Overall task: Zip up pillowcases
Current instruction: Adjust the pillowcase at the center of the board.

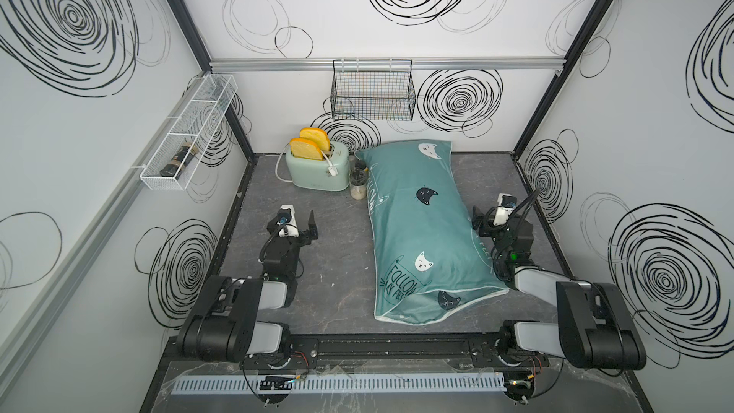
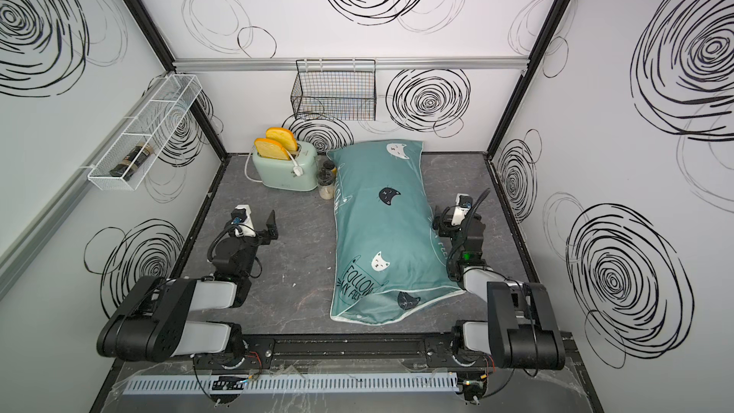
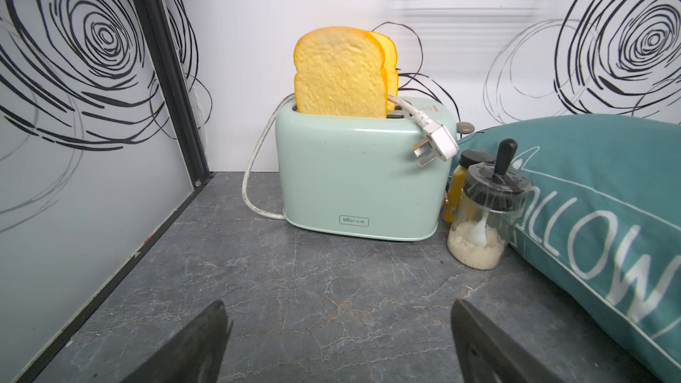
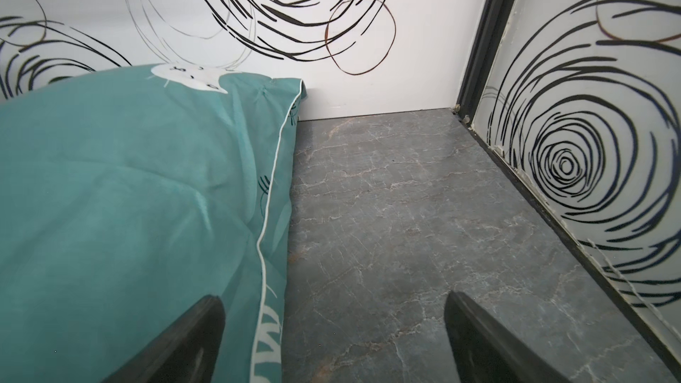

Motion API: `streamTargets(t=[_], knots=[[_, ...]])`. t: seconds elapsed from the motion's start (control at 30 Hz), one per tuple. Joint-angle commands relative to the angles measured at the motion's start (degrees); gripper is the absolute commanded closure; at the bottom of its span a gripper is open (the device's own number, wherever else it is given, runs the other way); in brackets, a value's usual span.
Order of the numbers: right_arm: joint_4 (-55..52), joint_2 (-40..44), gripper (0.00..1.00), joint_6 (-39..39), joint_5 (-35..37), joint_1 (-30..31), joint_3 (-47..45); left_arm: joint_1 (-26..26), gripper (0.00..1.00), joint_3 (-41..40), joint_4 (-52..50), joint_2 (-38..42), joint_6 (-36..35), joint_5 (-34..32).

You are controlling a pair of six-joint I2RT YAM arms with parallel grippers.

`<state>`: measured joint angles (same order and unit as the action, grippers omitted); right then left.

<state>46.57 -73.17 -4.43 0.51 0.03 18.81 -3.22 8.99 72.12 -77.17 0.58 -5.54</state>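
A: Pillowcase, where?
B: Right half of the desk. Long axis runs near to far, slightly tilted.
A: Hands?
B: Both spread wide, empty. Right hand sits astride its right edge. Left hand is well apart to the left, facing the toaster. Right is nearer. Zip not visible; the loose near end is likely the opening.
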Motion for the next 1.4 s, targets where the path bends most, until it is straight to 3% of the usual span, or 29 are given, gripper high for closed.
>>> streamTargets(t=[0.0,0.13,0.23,0.43,0.53,0.63,0.77,0.83,0.9,1.1,1.37], knots=[[-9.4,4.5,0.03,-3.8,-3.4,-1.7,3.7,-0.4,0.04,0.4,-4.7,6.3,1.1,-1.2],[-13.7,9.6,0.03,-10.6,-11.6,-6.5,4.5,-0.1,0.04,3.4,-16.4,14.3,5.9,2.2],[-19.2,13.7,0.03,-20.9,-9.3,-9.3,4.8,0.3,0.04,5.1,-21.6,19.6,11.7,4.6],[-26.9,18.2,0.02,-31.4,-15.2,-16.4,6.3,4.3,0.04,6.0,-24.5,26.7,31.0,6.0],[-27.9,19.7,0.02,-38.6,-18.5,-20.6,4.3,9.5,0.04,3.9,-23.9,27.8,44.8,10.7],[-23.8,19.5,0.03,-39.7,-22.6,-22.3,2.2,14.7,0.04,-0.2,-14.9,25.7,52.1,17.8],[-32.7,17.5,0.03,-37.7,-25.3,-20.9,6.7,18.5,0.04,5.1,-27.4,22.1,53.6,24.4],[-36.8,16.9,0.03,-35.7,-24.8,-18.0,9.2,16.6,0.04,6.5,-31.0,21.6,52.9,25.6],[-43.1,16.7,0.03,-33.0,-20.0,-13.6,12.3,12.5,0.04,8.2,-36.1,22.8,51.9,24.0],[-55.0,16.3,0.03,-30.4,-13.9,-6.6,16.3,-5.7,0.04,15.4,-55.2,24.3,46.8,14.6],[-57.4,9.9,0.03,-28.8,-19.4,-5.7,16.6,-25.7,0.04,17.9,-56.6,18.6,48.8,11.1]])
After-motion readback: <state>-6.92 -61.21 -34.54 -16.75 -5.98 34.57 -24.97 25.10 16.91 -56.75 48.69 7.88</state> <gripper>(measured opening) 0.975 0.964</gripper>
